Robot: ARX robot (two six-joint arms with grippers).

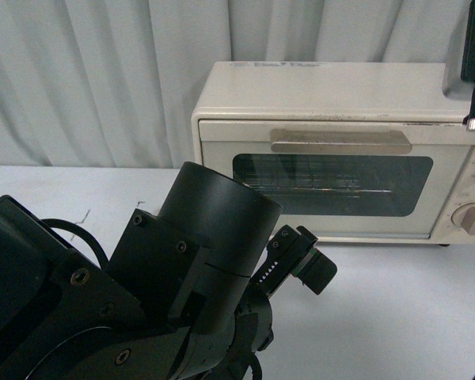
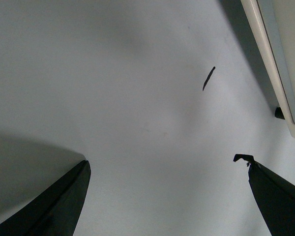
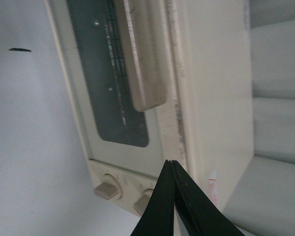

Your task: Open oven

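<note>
Hovering near shut oven, touched no handle yet; held right gripper pinched empty, left gripper wide.

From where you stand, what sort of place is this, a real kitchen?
Probably a staged test setup, not a lived-in kitchen: a small cream toaster oven sits closed on a plain white table, with a pale pleated curtain hung right behind it.
</note>
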